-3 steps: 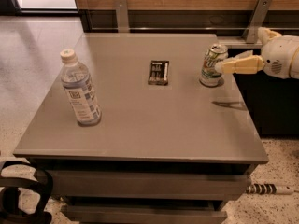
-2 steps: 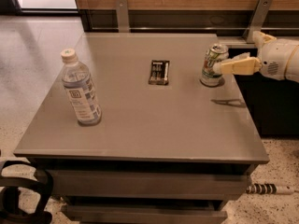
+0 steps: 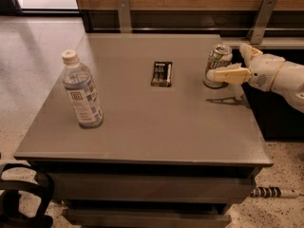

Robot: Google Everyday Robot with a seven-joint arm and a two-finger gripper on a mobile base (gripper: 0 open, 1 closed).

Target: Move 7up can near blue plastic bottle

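Observation:
The 7up can [image 3: 218,63] stands upright near the right edge of the grey table [image 3: 156,127], green and white with a silver top. My gripper [image 3: 226,61] reaches in from the right at can height. Its fingers are open and straddle the can: the near finger [image 3: 230,74] lies across the can's front, and the far finger [image 3: 248,52] is behind its right side. The can rests on the table. The blue plastic bottle [image 3: 82,91] stands upright far off at the table's left side, with a white cap and a blue-and-white label.
A small flat black packet [image 3: 162,73] lies at mid-table between can and bottle. A wooden wall with metal brackets [image 3: 124,13] runs behind the table. A black wheeled frame [image 3: 21,198] is on the floor at lower left, and a striped rod [image 3: 271,192] at lower right.
My gripper has edged slightly left, closing in around the can. The can, the bottle and the packet have not moved.

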